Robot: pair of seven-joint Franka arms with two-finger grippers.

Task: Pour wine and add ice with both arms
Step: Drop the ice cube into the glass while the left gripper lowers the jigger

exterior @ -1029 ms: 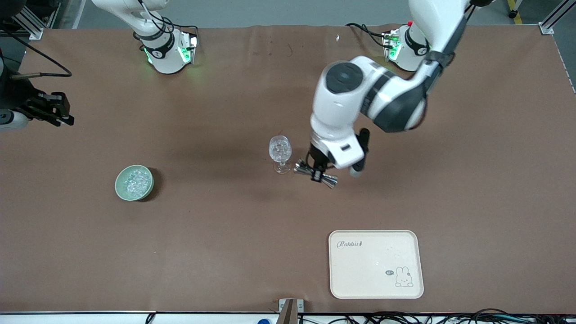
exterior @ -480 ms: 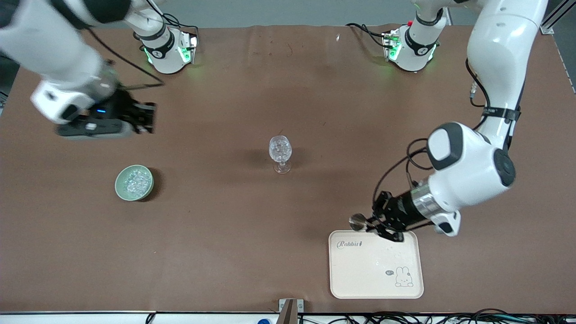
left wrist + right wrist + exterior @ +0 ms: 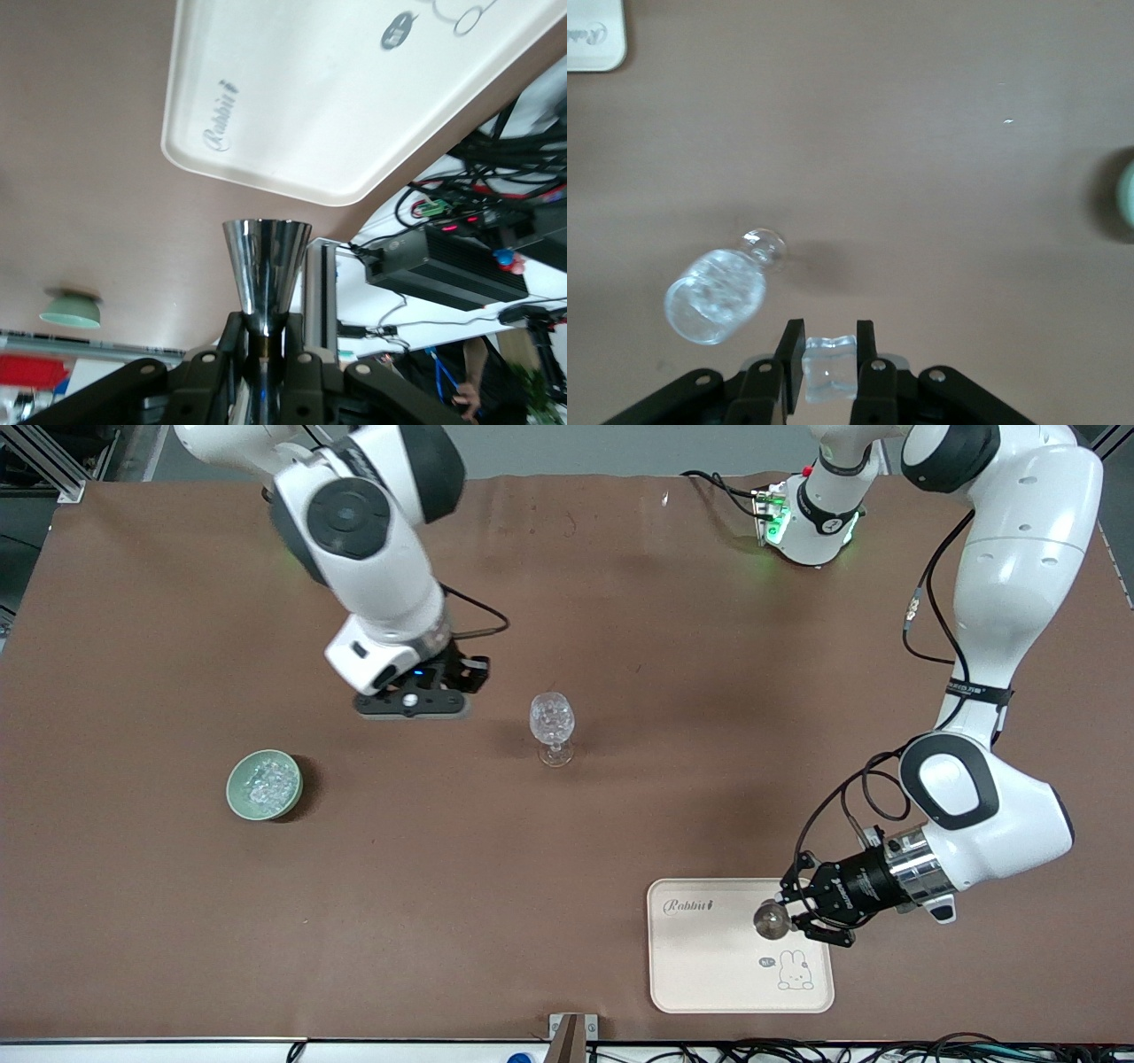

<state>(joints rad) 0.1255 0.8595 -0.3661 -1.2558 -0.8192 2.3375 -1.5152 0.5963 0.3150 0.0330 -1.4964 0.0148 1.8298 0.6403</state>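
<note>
1. The right gripper [image 3: 827, 354] is closed on an ice chunk [image 3: 829, 365] over the table beside the stemmed glass [image 3: 552, 726].
2. The left gripper [image 3: 264, 347] is clamped on a steel jigger [image 3: 769, 919] over the tray [image 3: 700, 974].
3. More ice [image 3: 265, 782] is held in the green bowl [image 3: 236, 797].

Brown matte table cover [image 3: 567, 850]. Pale green round ceramic bowl [image 3: 264, 785], whitish clear ice chunks [image 3: 266, 781]. Clear stemmed glass [image 3: 552, 726]. Cream rectangular plastic tray [image 3: 709, 965], rabbit drawing, "Rabbit" script. Shiny silver metal measuring cup [image 3: 266, 274]. Glossy white arms, dark grey caps, black grippers.

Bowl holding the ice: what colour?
Pale green bowl, shown best in the front view.
</note>
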